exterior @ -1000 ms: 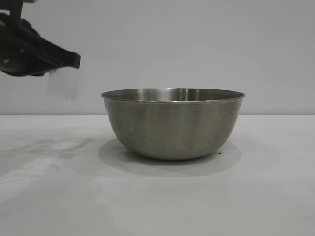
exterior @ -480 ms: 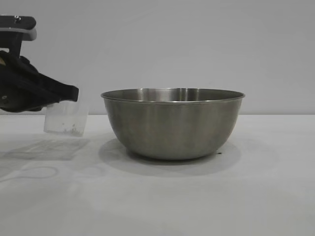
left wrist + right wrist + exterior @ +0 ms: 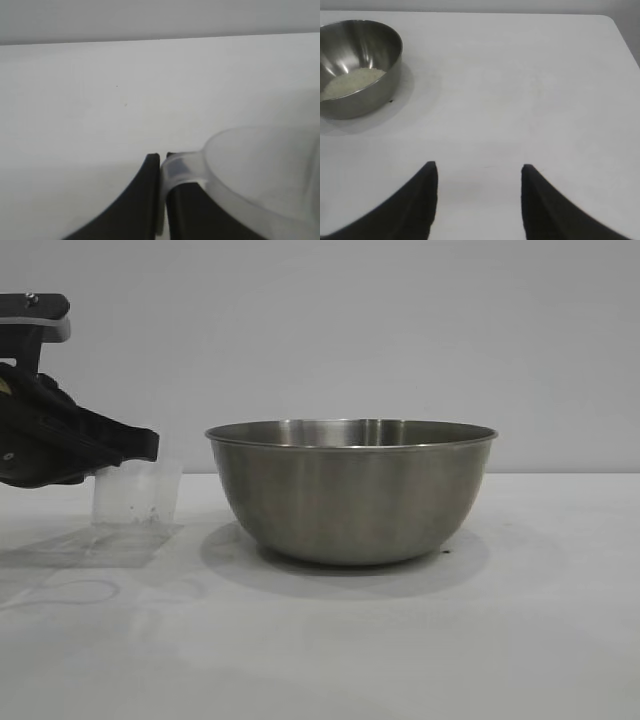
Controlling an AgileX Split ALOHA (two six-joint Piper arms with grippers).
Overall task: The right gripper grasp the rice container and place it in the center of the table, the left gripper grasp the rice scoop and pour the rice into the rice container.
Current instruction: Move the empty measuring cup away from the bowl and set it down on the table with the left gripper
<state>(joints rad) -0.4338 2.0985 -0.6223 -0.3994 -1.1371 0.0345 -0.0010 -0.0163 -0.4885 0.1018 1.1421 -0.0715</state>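
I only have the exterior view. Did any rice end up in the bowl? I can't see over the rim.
Observer: Yes. The right wrist view shows the rice heaped in the bottom of the rice container.
Operator: What is the left gripper clamping?
Observer: The left gripper is shut on the rice scoop by its loop handle.
Operator: Right gripper?
Observer: The right gripper stands open over bare table, well apart from the container, holding nothing.

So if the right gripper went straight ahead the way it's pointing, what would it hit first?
Probably just the bare table. The right gripper is open and empty, angled down at the tabletop ahead. The bowl sits off to one side of that line, though depth is hard to judge.
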